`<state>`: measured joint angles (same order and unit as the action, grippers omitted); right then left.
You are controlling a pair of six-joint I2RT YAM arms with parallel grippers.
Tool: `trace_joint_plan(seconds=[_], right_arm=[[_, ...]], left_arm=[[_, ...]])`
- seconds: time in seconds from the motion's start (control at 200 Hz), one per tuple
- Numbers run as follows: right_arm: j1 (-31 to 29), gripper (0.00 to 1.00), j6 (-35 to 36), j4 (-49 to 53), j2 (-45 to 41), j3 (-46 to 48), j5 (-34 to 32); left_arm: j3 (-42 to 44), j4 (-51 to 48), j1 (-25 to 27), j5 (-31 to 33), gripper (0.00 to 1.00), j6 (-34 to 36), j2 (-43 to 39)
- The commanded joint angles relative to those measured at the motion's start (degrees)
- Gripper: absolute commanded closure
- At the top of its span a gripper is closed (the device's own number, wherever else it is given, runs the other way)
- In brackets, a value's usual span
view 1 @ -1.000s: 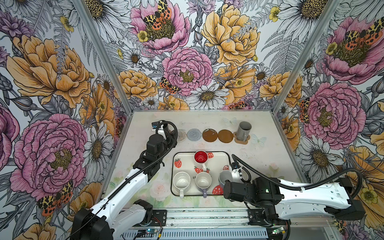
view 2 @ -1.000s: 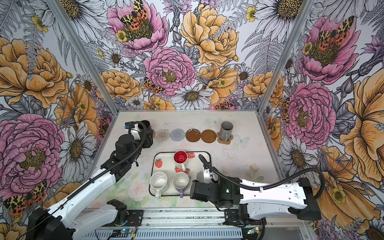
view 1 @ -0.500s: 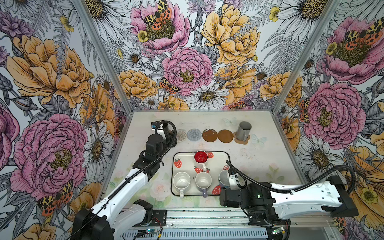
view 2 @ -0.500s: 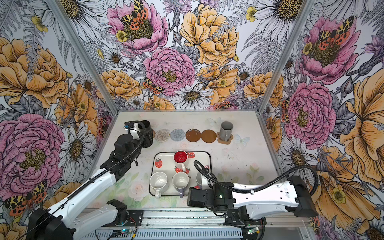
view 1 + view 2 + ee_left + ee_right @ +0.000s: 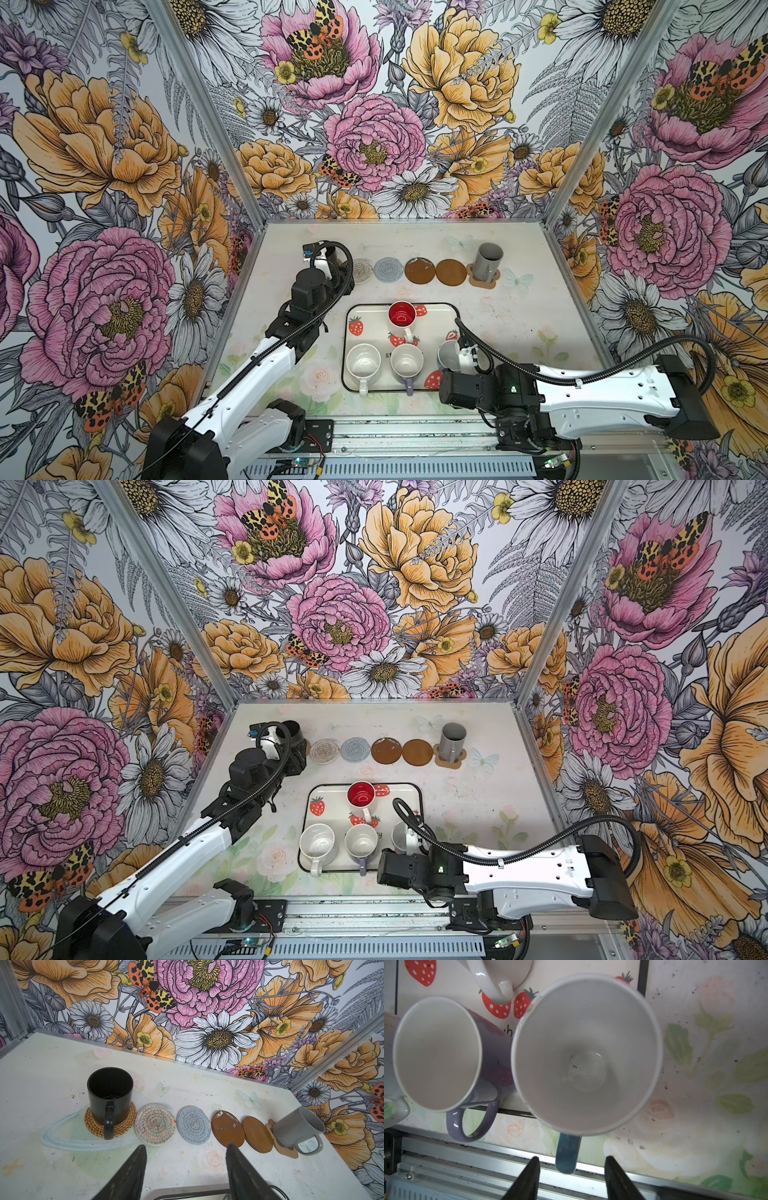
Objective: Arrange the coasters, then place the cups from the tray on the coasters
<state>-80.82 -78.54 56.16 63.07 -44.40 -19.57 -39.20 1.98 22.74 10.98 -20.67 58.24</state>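
A row at the back holds the black cup (image 5: 110,1093) on the rattan coaster (image 5: 126,1126), then the cream coaster (image 5: 362,270), grey-blue coaster (image 5: 388,270) and two brown coasters (image 5: 419,271), and the grey cup (image 5: 488,262) on the paw coaster (image 5: 482,283). The strawberry tray (image 5: 436,318) carries the red-inside cup (image 5: 402,318), white cup (image 5: 363,363), lilac cup (image 5: 407,361) and light blue cup (image 5: 449,354). My left gripper (image 5: 185,1147) hangs open and empty before the coasters. My right gripper (image 5: 572,1158) is open, its jaws either side of the blue cup's handle (image 5: 566,1153) without touching.
The light blue cup stands at the tray's right front corner, close against the lilac cup (image 5: 438,1053). The metal front rail (image 5: 467,1159) runs just below my right gripper. Flowered walls close the back and both sides.
My right gripper has lowered a little, staying at the blue cup. The left arm and all cups have not moved.
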Motion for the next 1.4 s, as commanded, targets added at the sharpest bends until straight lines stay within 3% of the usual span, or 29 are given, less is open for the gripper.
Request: trace_joint_plan(seconds=[0.0,0.916,1.391], right_arm=[[1.0,0.48,1.5,-2.5,0.3,0.2,0.8],[6.3,0.58,6.7,-4.3,5.7,0.5,4.5],[7.9,0.59,8.7,-6.8,8.1,0.7,5.3]], left_arm=[[0.4,0.7,-0.3,-0.7,0.38,-0.3,0.3],[-0.1,0.2,-0.5,-0.3,0.37,0.2,1.3],[0.0,0.2,-0.5,-0.2,0.37,0.3,1.4]])
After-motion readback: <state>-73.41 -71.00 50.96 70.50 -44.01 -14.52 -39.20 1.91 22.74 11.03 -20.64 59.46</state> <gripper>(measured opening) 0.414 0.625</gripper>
